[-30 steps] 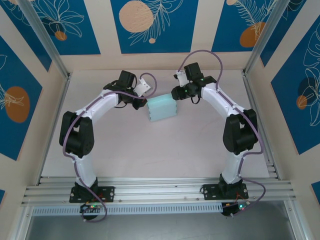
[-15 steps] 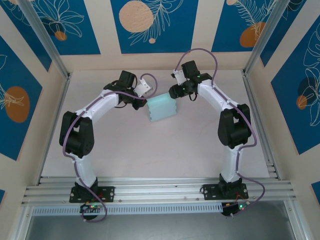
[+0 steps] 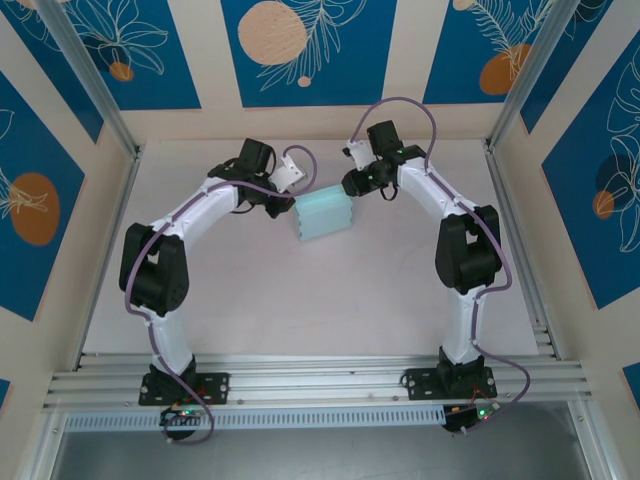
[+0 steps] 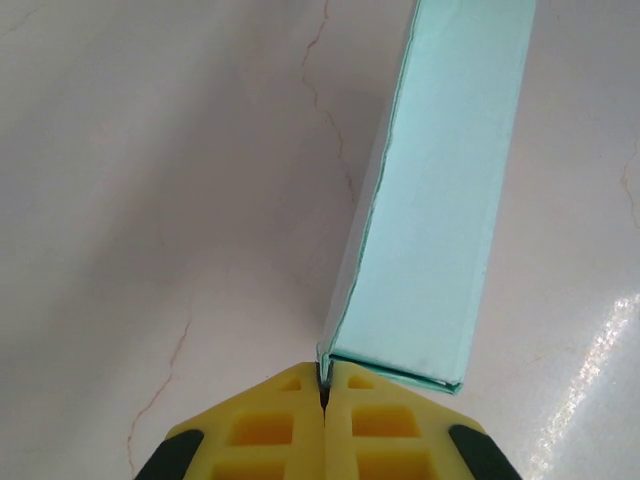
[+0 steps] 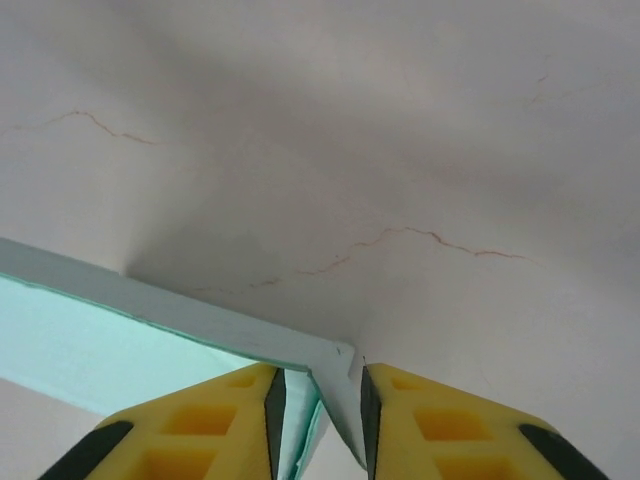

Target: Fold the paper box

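Note:
The paper box [image 3: 325, 213] is a pale light-blue shallow box lying on the table between the two arms. My left gripper [image 3: 293, 205] is at its left end. In the left wrist view the yellow jaws of my left gripper [image 4: 326, 375] are shut on a thin wall edge at the near corner of the box [image 4: 440, 200]. My right gripper [image 3: 347, 186] is at the box's far right corner. In the right wrist view that gripper [image 5: 318, 378] has its jaws a little apart, astride the corner of the box [image 5: 200, 318], with narrow gaps beside the card.
The white marbled table [image 3: 300, 300] carries only the box. Aluminium frame rails [image 3: 110, 250] and patterned blue walls stand round the table on three sides. Purple cables loop over both wrists.
The right arm has moved in toward the box's far right corner and its jaws have narrowed around the corner. The left arm and the box have stayed put.

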Controlling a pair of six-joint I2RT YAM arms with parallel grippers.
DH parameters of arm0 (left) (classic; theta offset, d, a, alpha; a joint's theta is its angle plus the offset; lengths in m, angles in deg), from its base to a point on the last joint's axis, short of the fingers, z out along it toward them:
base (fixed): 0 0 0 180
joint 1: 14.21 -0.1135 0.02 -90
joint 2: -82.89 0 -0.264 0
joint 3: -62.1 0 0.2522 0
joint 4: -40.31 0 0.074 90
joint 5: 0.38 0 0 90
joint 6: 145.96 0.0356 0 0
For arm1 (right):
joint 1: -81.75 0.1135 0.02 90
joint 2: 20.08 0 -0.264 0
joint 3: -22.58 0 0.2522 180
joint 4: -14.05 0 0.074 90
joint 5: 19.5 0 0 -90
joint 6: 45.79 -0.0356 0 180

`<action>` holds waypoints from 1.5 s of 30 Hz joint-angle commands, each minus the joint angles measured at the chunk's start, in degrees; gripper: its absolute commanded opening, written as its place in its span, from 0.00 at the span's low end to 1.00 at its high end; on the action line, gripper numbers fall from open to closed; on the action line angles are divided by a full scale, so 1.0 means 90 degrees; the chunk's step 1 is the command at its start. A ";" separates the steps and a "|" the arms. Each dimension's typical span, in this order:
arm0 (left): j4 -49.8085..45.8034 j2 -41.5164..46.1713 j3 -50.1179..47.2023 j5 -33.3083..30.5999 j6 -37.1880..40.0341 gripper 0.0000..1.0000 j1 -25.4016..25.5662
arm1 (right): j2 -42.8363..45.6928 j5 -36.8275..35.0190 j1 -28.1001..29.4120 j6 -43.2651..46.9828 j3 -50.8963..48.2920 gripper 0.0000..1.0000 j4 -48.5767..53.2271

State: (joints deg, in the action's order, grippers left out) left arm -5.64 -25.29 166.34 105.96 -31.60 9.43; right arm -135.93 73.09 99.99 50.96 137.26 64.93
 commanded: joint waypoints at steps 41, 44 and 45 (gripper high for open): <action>-0.0545 -0.0272 0.0845 -0.0976 -0.1258 0.30 -0.0135 | 0.0529 -0.1206 0.0561 -0.0852 -0.0464 0.03 -0.0132; -0.0625 -0.0318 0.0897 -0.1017 -0.1209 0.29 -0.0212 | 0.0522 -0.1196 0.0566 -0.0856 -0.0442 0.03 -0.0118; -0.0638 -0.0338 0.0912 -0.1033 -0.1192 0.29 -0.0231 | 0.0524 -0.1199 0.0559 -0.0857 -0.0437 0.03 -0.0111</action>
State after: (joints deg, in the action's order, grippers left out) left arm -8.87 -27.17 172.46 95.95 -43.58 8.40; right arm -133.13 62.27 104.88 42.54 132.96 63.23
